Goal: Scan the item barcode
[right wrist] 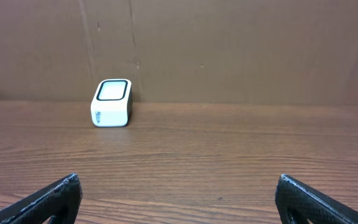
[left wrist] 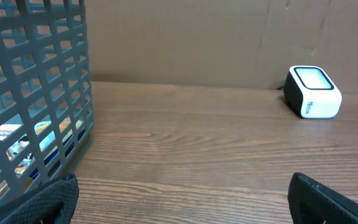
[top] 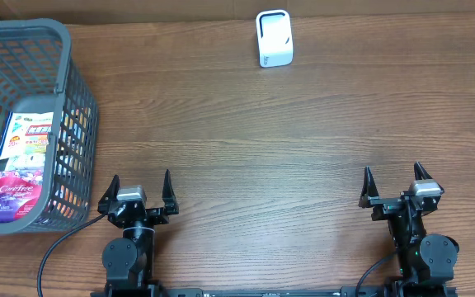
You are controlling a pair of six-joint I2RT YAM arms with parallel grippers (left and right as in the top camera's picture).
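Looking down, we see a grey plastic lattice basket [top: 77,99] at the left of the wood-grain table [top: 262,140]. Glossy printed packets [top: 25,140] lie inside it, and a small rounded white scanner [top: 274,38] stands near the back edge. Our left gripper [top: 141,177] and right gripper [top: 392,170] hover well above the table at the near edge, pointing forward, fingers spread wide and holding nothing.

1. Table [top: 287,148]: brown wood grain, smooth, low sheen.
2. Basket [top: 79,107]: grey plastic lattice, matt.
3. Scanner [top: 274,38]: white plastic, smooth, slightly glossy.
4. Packets [top: 27,140]: printed film, glossy.
5. Back wall [right wrist: 229,50]: brown cardboard, matt.
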